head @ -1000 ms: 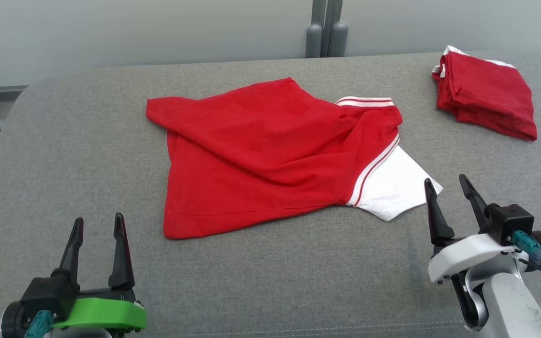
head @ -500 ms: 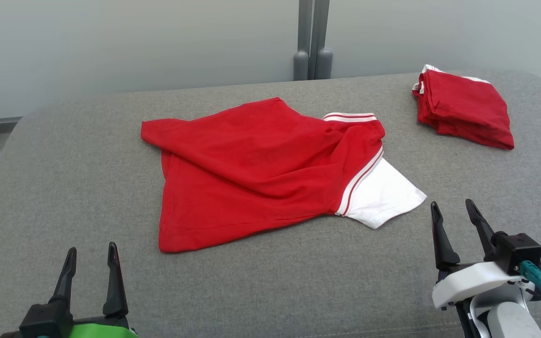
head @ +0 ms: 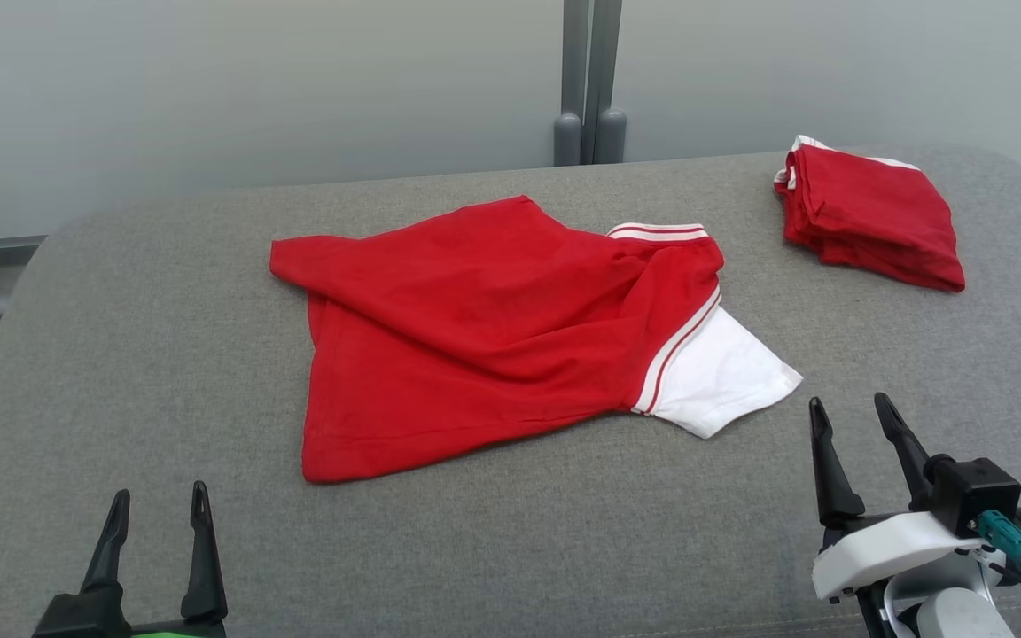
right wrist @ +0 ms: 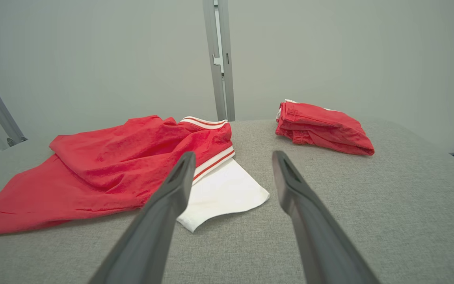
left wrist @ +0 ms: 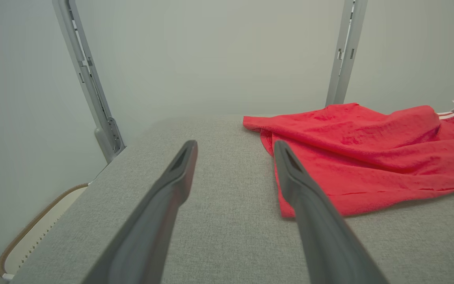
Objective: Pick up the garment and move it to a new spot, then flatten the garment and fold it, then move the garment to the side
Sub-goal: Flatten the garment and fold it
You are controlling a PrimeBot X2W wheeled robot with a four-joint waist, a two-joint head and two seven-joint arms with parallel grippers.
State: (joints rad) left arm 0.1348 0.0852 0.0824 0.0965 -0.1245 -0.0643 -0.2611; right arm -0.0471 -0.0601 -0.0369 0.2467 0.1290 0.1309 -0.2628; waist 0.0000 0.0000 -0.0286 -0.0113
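A rumpled red garment point(head: 493, 337) lies mid-frame on the grey desk point(head: 120, 354), with one red layer flopped diagonally across it and its white sleeve point(head: 723, 377) pointing lower right. Your left tool point(head: 160, 492), lower left, and right tool point(head: 849, 401), lower right, are both spread wide, empty and clear of the cloth. If you pinch only the top layer, it may bunch. Dragging rightward could disturb the folded red pile point(head: 874, 217) at upper right. A second sleeve and the collar are hard to make out.
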